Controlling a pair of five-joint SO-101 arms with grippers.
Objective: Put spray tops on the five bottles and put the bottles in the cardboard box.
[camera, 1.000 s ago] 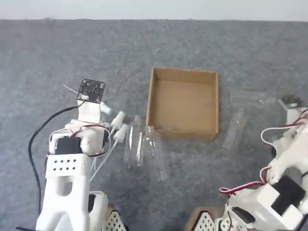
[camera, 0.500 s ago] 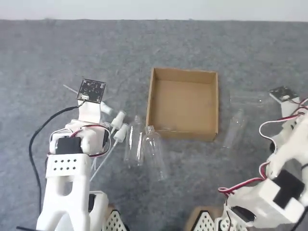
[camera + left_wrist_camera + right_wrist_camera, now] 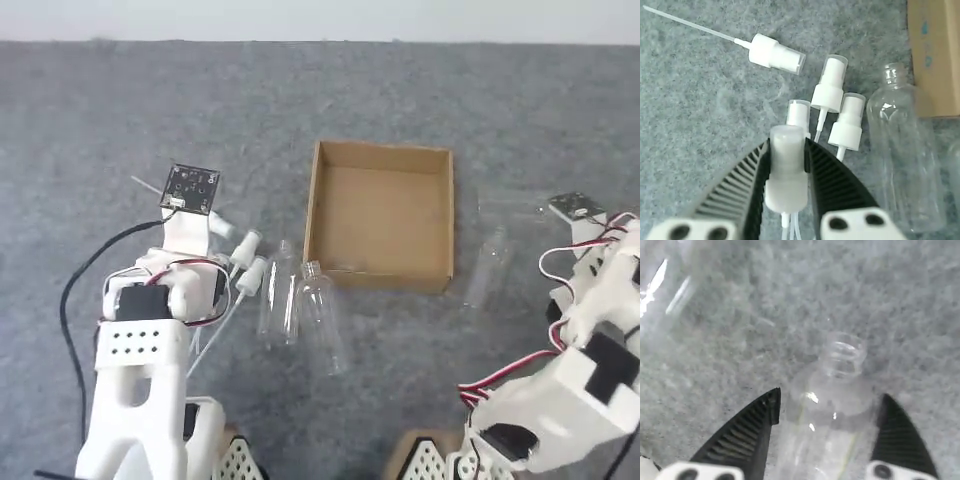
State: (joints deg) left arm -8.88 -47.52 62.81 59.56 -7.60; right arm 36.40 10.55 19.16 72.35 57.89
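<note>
Left wrist view first: got the left claw (image 3: 786,146) clenched on a spray top (image 3: 786,175), nozzle end poking out past the ribbed fingers (image 3: 832,185), thin tube trailing back (end of it cut off). Four loose tops (image 3: 829,82) scattered just ahead on the grey carpet (image 3: 700,100).

Over on the right wrist view, seeing the right claw (image 3: 831,396) spread wide either side of an empty clear bottle (image 3: 842,360). Can't tell about actual contact.

From the high view, same bottle (image 3: 485,265) hidden under the right arm, well to the right of the cardboard box (image 3: 312,210), two more bottles (image 3: 322,318) near the box's left front corner.

Guessing thin plastic: light, slick, happy to roll, easy to dent. Best to grab round the body below the shoulder, gently, to keep the threaded neck free. Tops weigh nothing too; pinch the collar, never the tube.
</note>
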